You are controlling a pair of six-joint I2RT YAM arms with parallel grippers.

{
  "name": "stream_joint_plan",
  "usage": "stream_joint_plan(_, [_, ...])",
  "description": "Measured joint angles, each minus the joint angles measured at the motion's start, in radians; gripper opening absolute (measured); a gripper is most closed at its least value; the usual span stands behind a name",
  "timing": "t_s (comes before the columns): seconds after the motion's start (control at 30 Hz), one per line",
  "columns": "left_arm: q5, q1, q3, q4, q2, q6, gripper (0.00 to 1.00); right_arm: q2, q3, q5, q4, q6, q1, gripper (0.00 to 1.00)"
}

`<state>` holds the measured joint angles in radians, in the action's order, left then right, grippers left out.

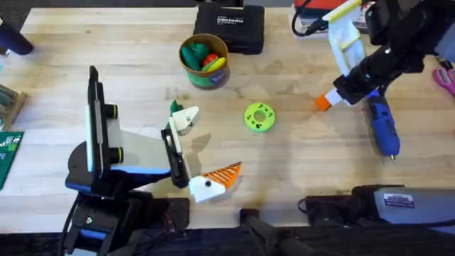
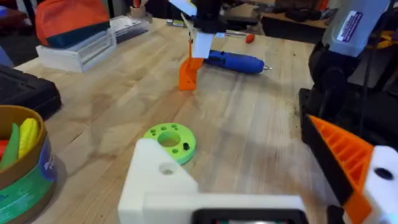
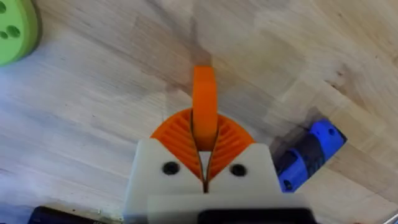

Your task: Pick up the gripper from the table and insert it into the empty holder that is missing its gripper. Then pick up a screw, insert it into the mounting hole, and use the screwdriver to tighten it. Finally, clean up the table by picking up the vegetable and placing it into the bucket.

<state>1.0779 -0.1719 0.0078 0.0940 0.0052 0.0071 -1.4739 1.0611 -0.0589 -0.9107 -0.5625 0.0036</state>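
My right gripper [image 1: 333,99] is shut on the loose orange gripper pad [image 1: 323,102], holding it upright at or just above the table [image 1: 298,156]. The pad [image 3: 204,102] sticks out between the ribbed orange fingers [image 3: 233,140]. My left gripper [image 1: 202,148] rests open near the table's front. One of its fingers is a bare white holder [image 2: 155,180]; the other carries an orange pad [image 2: 345,155]. The blue screwdriver [image 1: 382,128] lies just right of the right gripper. A small dark green vegetable [image 1: 174,107] lies against the holder's far side. The bucket [image 1: 204,60] stands farther back. The screw stands in a hole of the lime-green disc.
A lime-green disc with holes [image 1: 259,117] lies between the two grippers. A black case [image 1: 229,27] sits at the back edge behind the bucket. Pink-handled scissors [image 1: 446,78] lie at the right edge. A green circuit board [image 1: 8,156] lies at the far left.
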Motion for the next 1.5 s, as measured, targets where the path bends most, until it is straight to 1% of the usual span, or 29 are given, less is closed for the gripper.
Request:
stream_joint_plan(0.07, [0.000, 0.000, 0.000, 0.000, 0.000, 0.000, 0.986, 0.021, -0.003, 0.000, -0.002, 0.000, 0.000, 0.015])
stream_joint_plan(0.13, [0.000, 0.000, 0.000, 0.000, 0.000, 0.000, 0.986, 0.067, -0.005, 0.000, -0.004, 0.001, 0.000, 0.015])
stream_joint_plan(0.27, [0.000, 0.000, 0.000, 0.000, 0.000, 0.000, 0.986, 0.229, -0.006, 0.007, -0.019, 0.015, 0.000, 0.015])
stream_joint_plan(0.37, [0.000, 0.000, 0.000, 0.000, 0.000, 0.000, 0.986, 0.370, -0.006, 0.075, -0.062, 0.021, -0.014, 0.014])
stream_joint_plan(0.47, [0.000, 0.000, 0.000, 0.000, 0.000, 0.000, 0.986, 0.483, -0.012, 0.179, -0.077, 0.047, -0.054, 0.014])
stream_joint_plan(0.57, [0.000, 0.000, 0.000, 0.000, 0.000, 0.000, 0.986, 0.579, -0.054, 0.307, -0.079, 0.096, -0.101, 0.014])
stream_joint_plan(0.7, [0.000, 0.000, 0.000, 0.000, 0.000, 0.000, 0.986, 0.677, -0.165, 0.504, -0.031, 0.176, -0.120, 0.014])
stream_joint_plan(0.8, [0.000, 0.000, 0.000, 0.000, 0.000, 0.000, 0.986, 0.726, -0.283, 0.680, 0.081, 0.276, -0.120, 0.014])
stream_joint_plan(0.9, [0.000, 0.000, 0.000, 0.000, 0.000, 0.000, 0.986, 0.734, -0.405, 0.858, 0.240, 0.436, -0.120, 0.014])
stream_joint_plan(0.97, [0.000, 0.000, 0.000, 0.000, 0.000, 0.000, 0.986, 0.728, -0.463, 0.933, 0.319, 0.556, -0.120, 0.014])
stream_joint_plan(1.03, [0.000, 0.000, 0.000, 0.000, 0.000, 0.000, 0.986, 0.719, -0.511, 0.986, 0.367, 0.693, -0.116, 0.014])
stream_joint_plan(1.13, [0.000, 0.000, 0.000, 0.000, 0.000, 0.000, 0.986, 0.693, -0.554, 1.032, 0.394, 0.863, -0.093, 0.014])
stream_joint_plan(1.17, [0.000, 0.000, 0.000, 0.000, 0.000, 0.000, 0.986, 0.654, -0.566, 1.056, 0.401, 0.971, -0.047, 0.014])
stream_joint_plan(1.3, [0.000, 0.000, 0.000, 0.000, 0.000, 0.000, 0.986, 0.585, -0.566, 1.074, 0.476, 1.085, 0.044, 0.014])
stream_joint_plan(1.43, [0.000, 0.000, 0.000, 0.000, 0.000, 0.000, 0.986, 0.496, -0.566, 1.080, 0.626, 1.195, 0.157, 0.014])
stream_joint_plan(1.5, [0.000, 0.000, 0.000, 0.000, 0.000, 0.000, 0.986, 0.445, -0.566, 1.083, 0.732, 1.261, 0.217, 0.014])
